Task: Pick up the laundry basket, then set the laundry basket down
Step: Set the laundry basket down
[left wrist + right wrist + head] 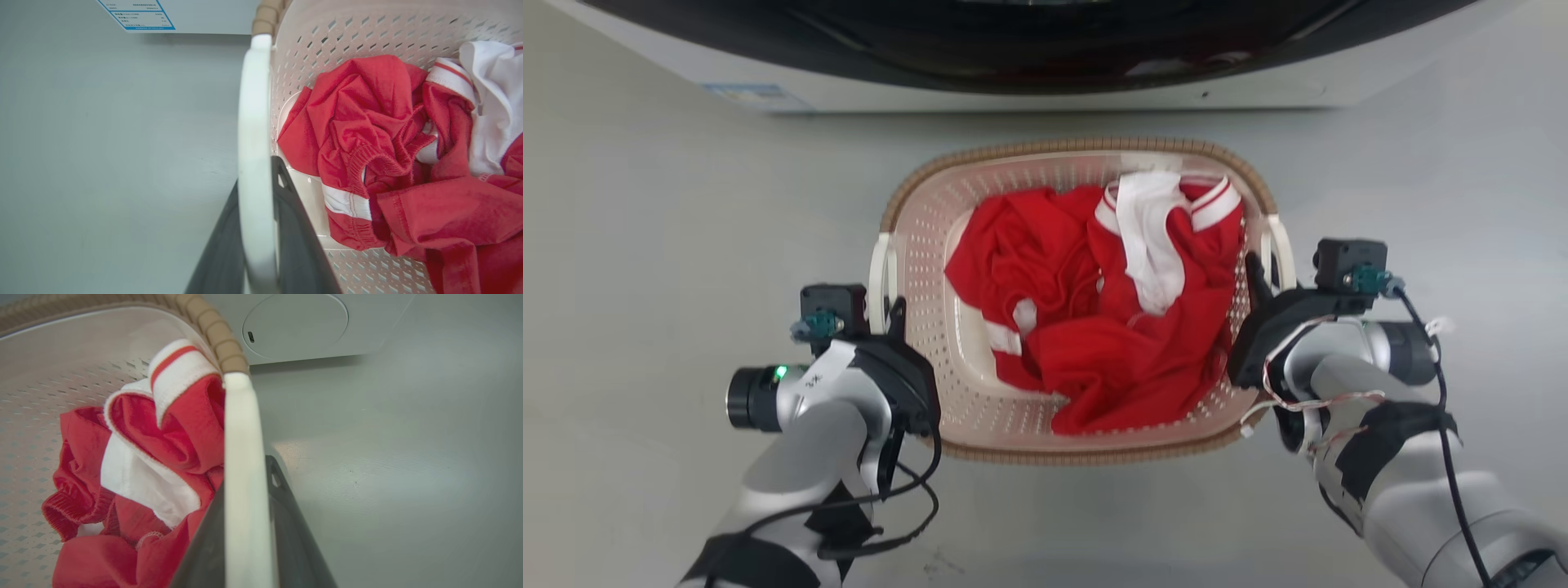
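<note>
The laundry basket is cream with perforated walls and a brown woven-look rim, and stands in the middle of the head view with red and white clothes inside. My left gripper is shut on its white left handle; in the left wrist view the handle runs between my two dark fingers. On the other side, my right gripper is shut on the white right handle, which also passes between the fingers in the right wrist view. Whether the basket touches the floor I cannot tell.
A white washing machine with a dark door stands just beyond the basket's far rim. Grey floor spreads to both sides and in front. A blue-edged label sits on the machine's lower front.
</note>
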Tool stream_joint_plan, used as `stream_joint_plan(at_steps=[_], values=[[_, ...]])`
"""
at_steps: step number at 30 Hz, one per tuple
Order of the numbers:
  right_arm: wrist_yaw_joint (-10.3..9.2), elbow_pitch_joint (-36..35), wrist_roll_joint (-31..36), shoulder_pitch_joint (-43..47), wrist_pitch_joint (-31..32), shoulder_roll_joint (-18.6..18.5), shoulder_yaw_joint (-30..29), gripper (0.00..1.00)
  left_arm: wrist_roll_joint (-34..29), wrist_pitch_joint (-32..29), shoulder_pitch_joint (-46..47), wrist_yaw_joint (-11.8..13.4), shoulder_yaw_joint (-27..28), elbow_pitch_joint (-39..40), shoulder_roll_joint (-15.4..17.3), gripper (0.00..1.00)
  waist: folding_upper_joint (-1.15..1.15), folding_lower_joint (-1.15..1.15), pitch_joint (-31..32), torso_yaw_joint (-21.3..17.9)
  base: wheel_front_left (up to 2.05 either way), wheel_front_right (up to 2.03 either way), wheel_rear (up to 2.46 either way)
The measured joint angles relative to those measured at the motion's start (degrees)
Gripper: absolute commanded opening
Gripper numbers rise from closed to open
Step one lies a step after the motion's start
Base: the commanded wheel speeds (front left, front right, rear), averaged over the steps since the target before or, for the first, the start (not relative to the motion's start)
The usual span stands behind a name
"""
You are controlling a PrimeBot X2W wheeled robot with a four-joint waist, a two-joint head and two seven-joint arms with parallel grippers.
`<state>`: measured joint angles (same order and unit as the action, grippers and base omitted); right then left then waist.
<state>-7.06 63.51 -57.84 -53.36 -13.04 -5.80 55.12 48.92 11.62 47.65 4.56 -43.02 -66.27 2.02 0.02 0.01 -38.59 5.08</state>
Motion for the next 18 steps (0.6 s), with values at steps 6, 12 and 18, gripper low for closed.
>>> stream_joint_plan(at_steps=[6, 12, 18], values=[[0.09, 0.09, 0.74, -4.33, -0.42, -0.62, -0.52, 0.00, -0.19, 0.62, 4.08, 0.31, 0.44, 0.23, -0.03, 0.00, 0.00, 0.00, -5.17, 0.46, 0.00, 0.00, 0.00], [0.52, 0.93, 1.00, -5.64, -0.69, -0.65, -0.63, 0.00, -0.53, 1.10, 5.31, 0.31, 0.59, -0.08, -0.12, 0.00, 0.00, 0.00, -9.46, 0.83, 0.00, 0.00, 0.00], [0.86, 1.61, 1.38, -6.09, -1.08, -0.49, -0.76, 0.00, -0.54, 1.25, 6.08, 0.29, 0.77, -0.53, -0.26, 0.00, 0.00, 0.00, -11.37, 1.17, 0.00, 0.00, 0.00]])
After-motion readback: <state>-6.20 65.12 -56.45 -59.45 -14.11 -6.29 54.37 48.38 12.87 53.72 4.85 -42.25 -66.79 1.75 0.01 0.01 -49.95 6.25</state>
